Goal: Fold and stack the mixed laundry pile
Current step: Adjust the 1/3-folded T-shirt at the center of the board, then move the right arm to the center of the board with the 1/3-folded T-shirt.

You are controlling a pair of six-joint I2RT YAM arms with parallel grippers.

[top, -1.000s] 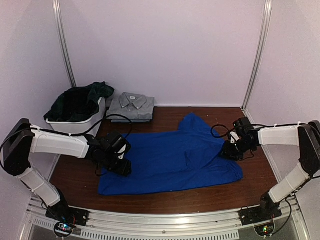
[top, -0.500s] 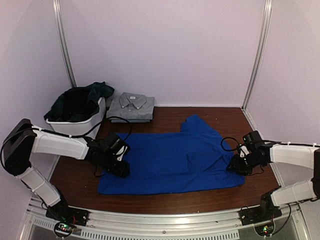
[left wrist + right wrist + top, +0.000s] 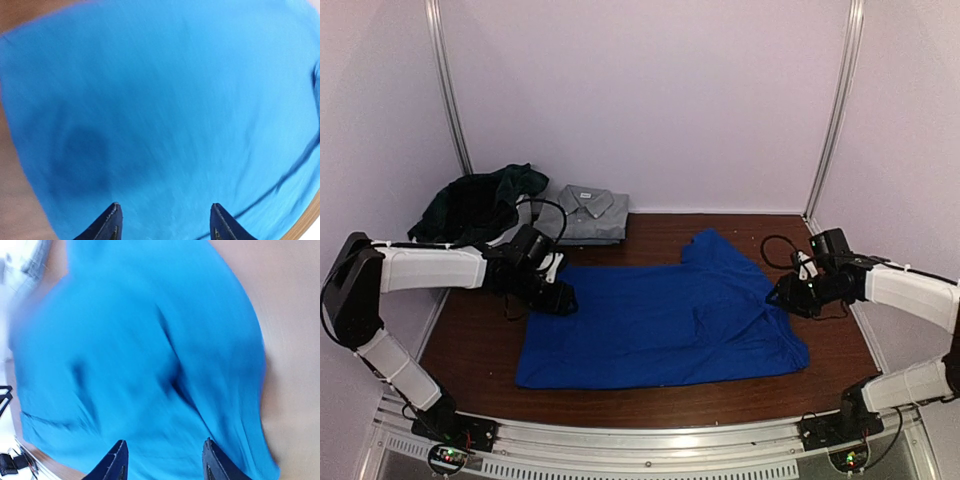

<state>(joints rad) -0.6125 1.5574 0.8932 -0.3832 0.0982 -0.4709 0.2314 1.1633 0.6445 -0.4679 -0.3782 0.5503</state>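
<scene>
Covering brn table, blue tee, pale walls

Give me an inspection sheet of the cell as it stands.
Surface: dark brown wooden table, bare around the cloth.
Job's things: royal-blue T-shirt spread flat mid-table; folded grey collared shirt at the far edge; dark green garment heaped far left.
Clutter: nothing seen.
End effectors: left end effector open at the T-shirt's left edge; right end effector open at its right edge; nothing clamped in either.
Cables: black cable loop at the left wrist and at the right wrist, off the cloth.
Surroundings: pale plain walls, metal corner posts.
</scene>
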